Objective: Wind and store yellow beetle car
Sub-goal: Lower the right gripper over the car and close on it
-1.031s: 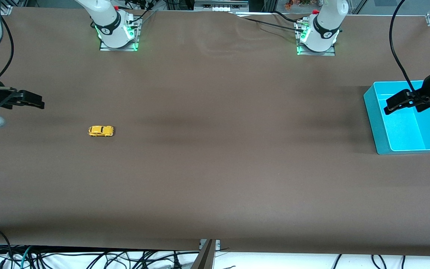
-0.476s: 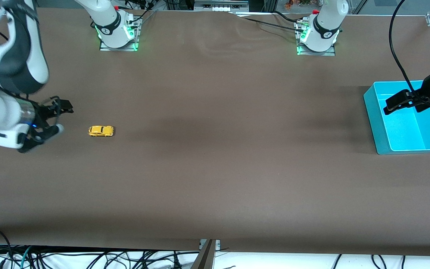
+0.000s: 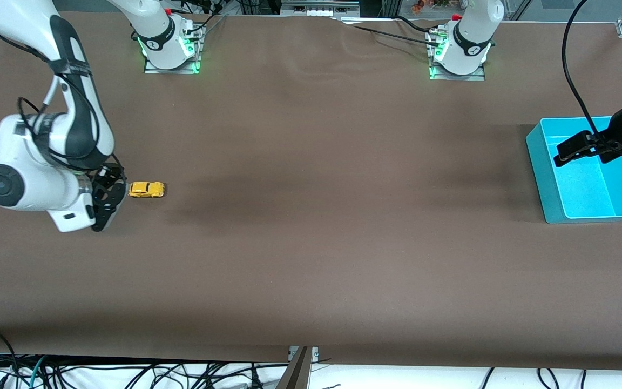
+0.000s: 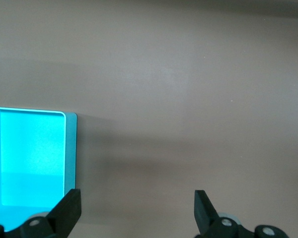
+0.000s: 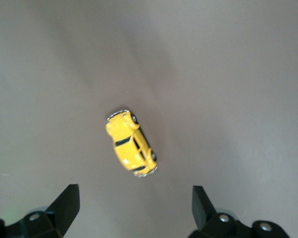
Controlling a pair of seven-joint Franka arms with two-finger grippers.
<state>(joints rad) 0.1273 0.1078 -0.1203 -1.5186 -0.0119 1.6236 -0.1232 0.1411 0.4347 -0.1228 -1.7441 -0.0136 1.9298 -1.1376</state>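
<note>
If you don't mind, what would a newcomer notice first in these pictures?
Probably the yellow beetle car, standing alone on the brown table toward the right arm's end, with the open right gripper just beside it. Next comes the turquoise bin at the left arm's end, where the open left gripper waits above it.

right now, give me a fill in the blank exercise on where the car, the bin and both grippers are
1. The yellow beetle car stands on the brown ____, held by no gripper.
2. The right gripper is beside the car with its jaws ____.
3. The left gripper waits, open, over the ____ bin.
4. The bin stands toward the ____ arm's end of the table.

Missing words: table; open; turquoise; left
</note>
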